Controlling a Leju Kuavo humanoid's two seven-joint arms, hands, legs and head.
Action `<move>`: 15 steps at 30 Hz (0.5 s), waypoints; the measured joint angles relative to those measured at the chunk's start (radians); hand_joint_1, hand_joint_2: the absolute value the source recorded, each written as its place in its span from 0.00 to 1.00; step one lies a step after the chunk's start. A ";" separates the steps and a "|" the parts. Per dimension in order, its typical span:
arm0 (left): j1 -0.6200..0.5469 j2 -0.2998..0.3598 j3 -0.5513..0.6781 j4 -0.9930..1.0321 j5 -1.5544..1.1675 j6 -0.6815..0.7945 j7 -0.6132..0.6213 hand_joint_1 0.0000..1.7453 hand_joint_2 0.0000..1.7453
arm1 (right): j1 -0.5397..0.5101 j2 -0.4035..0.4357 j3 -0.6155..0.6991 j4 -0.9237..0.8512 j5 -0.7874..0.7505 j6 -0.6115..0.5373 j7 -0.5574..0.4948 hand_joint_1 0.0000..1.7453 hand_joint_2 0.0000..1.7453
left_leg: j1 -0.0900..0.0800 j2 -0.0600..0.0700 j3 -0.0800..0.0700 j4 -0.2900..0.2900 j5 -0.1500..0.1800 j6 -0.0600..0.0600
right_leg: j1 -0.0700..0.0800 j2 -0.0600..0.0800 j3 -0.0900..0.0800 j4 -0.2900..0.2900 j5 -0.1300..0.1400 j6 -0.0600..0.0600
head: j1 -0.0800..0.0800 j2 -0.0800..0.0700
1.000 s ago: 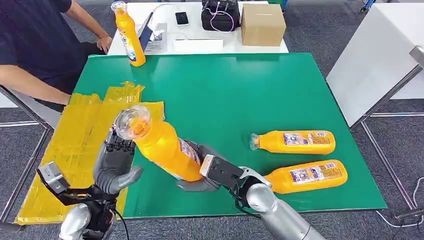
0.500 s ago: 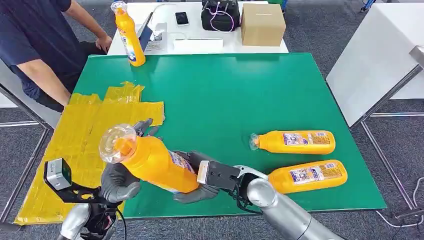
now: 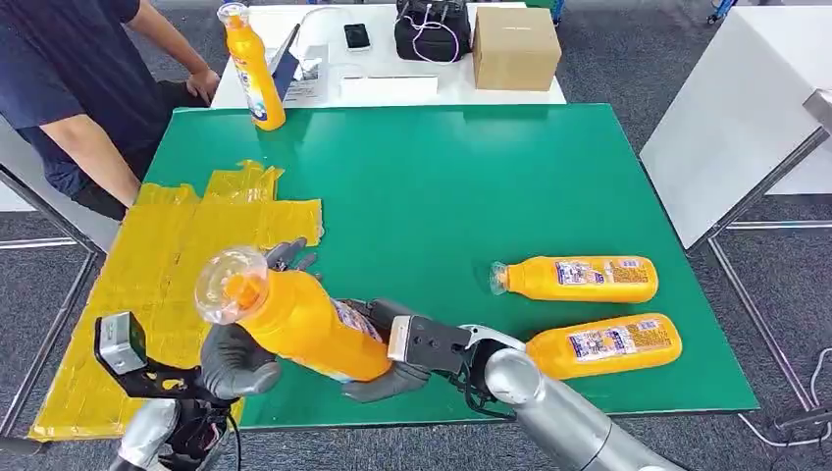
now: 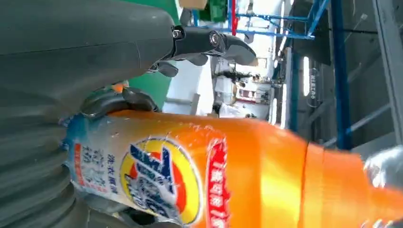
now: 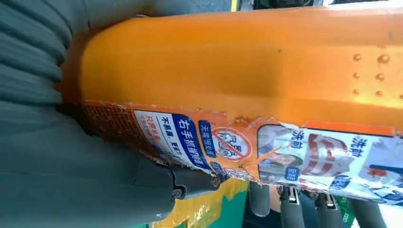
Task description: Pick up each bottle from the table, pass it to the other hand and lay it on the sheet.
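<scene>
Big green table top [image 3: 471,186] fills mid-frame in head view. Crinkled yellow plastic sheet [image 3: 157,265] lies over its left edge, left-centre of frame. White side table [image 3: 392,59] at top centre w/ brown cardboard box [image 3: 515,47], black bag [image 3: 432,29], dark phone [image 3: 357,36]. Person in dark blue shirt [image 3: 59,69] at upper left.

Held orange detergent bottle w/ clear cap [image 3: 294,319] sits lower left of centre, tilted, cap end up-left near the sheet's edge, base end toward lower centre; it's off the table surface. Right hand [image 3: 392,358] grasps the base end, fingers wrapped round the label – right wrist view confirms. Left hand [image 3: 240,343] open near the upper body just below the cap, thumb under, fingertips showing over the top. Only the right hand holds it.

Two more orange bottles lie flat at lower right: upper lying bottle [image 3: 579,279], lower lying bottle [image 3: 603,345], near each other, apart. Upright orange bottle [image 3: 253,69] stands at top left by the green table's far corner.
</scene>
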 measured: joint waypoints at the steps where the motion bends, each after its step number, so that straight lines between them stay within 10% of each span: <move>1: -0.004 0.001 -0.001 0.000 -0.051 0.017 -0.019 0.00 1.00 | 0.000 0.000 0.000 0.003 -0.014 0.009 -0.001 1.00 1.00 | 0.000 0.000 0.000 0.000 0.000 0.000 | 0.000 0.000 0.000 0.000 0.000 0.000 | 0.000 0.000; 15: -0.120 0.028 -0.074 0.026 -0.302 0.054 -0.157 0.00 1.00 | -0.027 0.000 0.032 0.114 -0.390 0.252 0.023 1.00 1.00 | 0.000 0.000 0.000 0.000 0.000 0.000 | 0.000 0.000 0.000 0.000 0.000 0.000 | 0.000 0.000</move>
